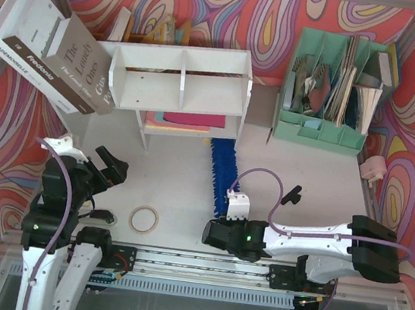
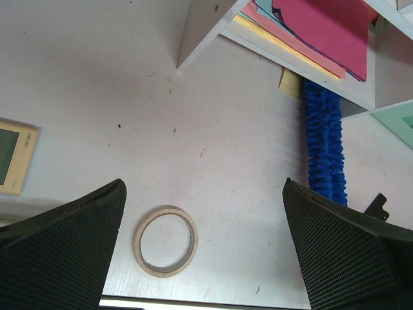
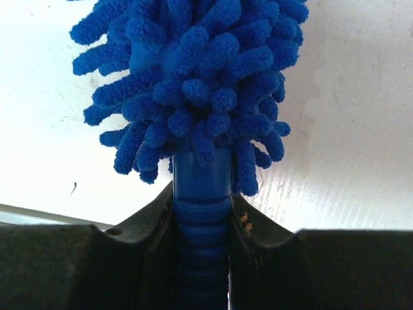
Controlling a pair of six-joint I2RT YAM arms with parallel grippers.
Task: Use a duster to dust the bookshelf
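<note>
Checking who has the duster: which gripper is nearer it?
Right. The right gripper is shut on the handle of the duster, at its near end. The left gripper is open, well off to the duster's left and not touching it.

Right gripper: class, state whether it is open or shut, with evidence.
Shut on the duster: the right wrist view shows the fingers of the right gripper pressing both sides of its handle.

Swirl-print backdrop (image 1: pixel 287 13) — red, pink, orange, blue — wraps back and both sides. Tabletop (image 1: pixel 180 190) pale grey, scuffed, evenly lit. Metal rail (image 1: pixel 201 264) along near edge.
</note>
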